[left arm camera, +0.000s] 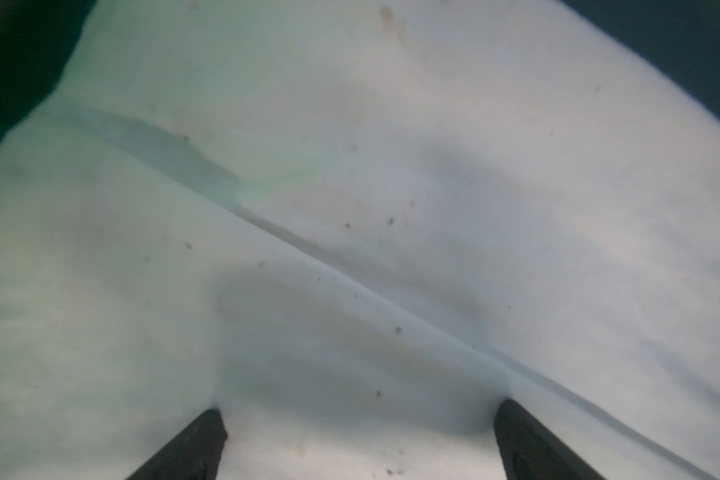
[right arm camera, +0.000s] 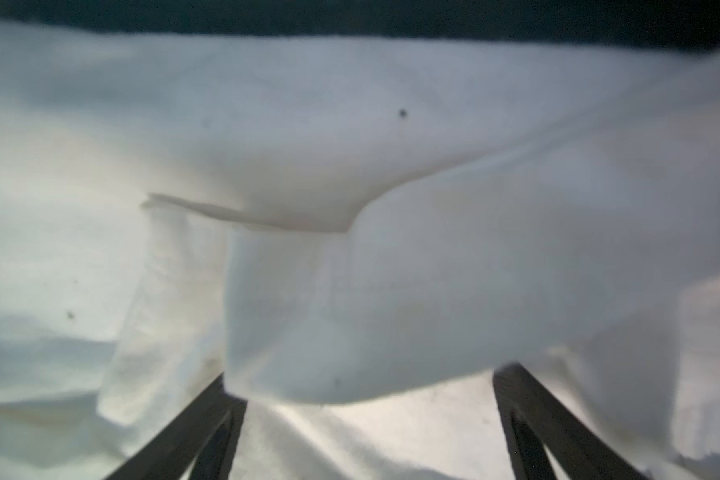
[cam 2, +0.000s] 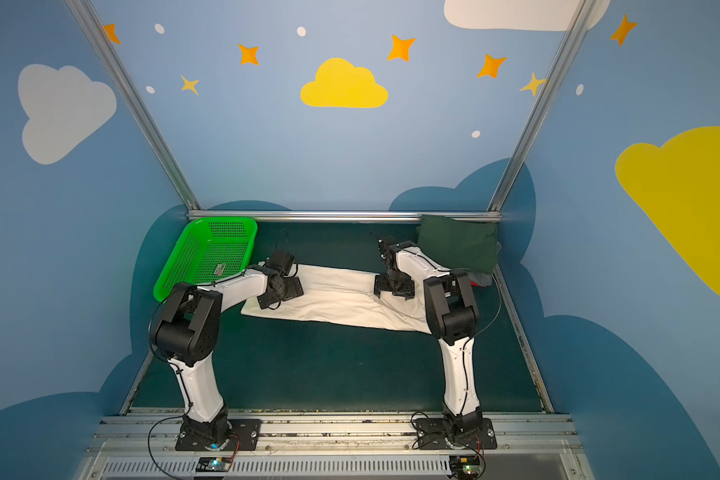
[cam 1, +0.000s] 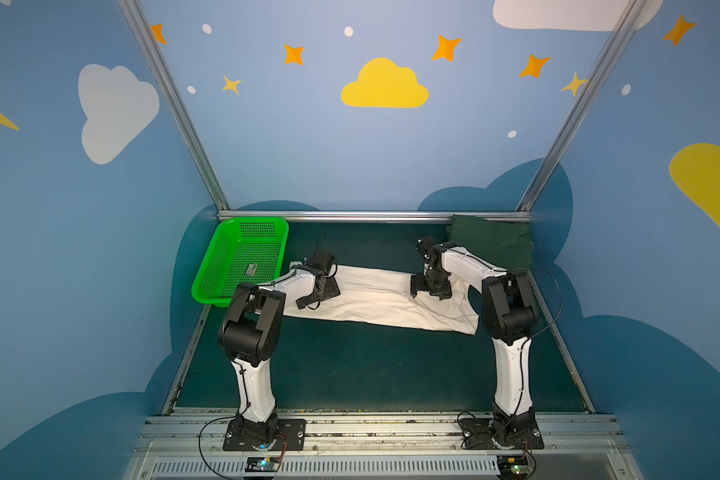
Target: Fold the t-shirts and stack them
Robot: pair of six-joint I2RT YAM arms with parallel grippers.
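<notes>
Left fingers (left arm camera: 184, 449) are standing spread wide, tips pressing down on the cream tee (left arm camera: 350, 208), pinching nothing. Right fingers (right arm camera: 549, 424) are gaping wide too, their tips hiding behind a loose flap of the same cloth and gripping nothing that shows. In both top views the tee is lying as a long, narrowed band across the counter (cam 1: 371, 365) between the arms, with a folded dark green tee (cam 1: 491, 245) sitting in the far right corner. The lengthwise folding is looking done. The crosswise fold is likely coming next, calling for a closed pinch on one end's edge and a carry over the other end.
</notes>
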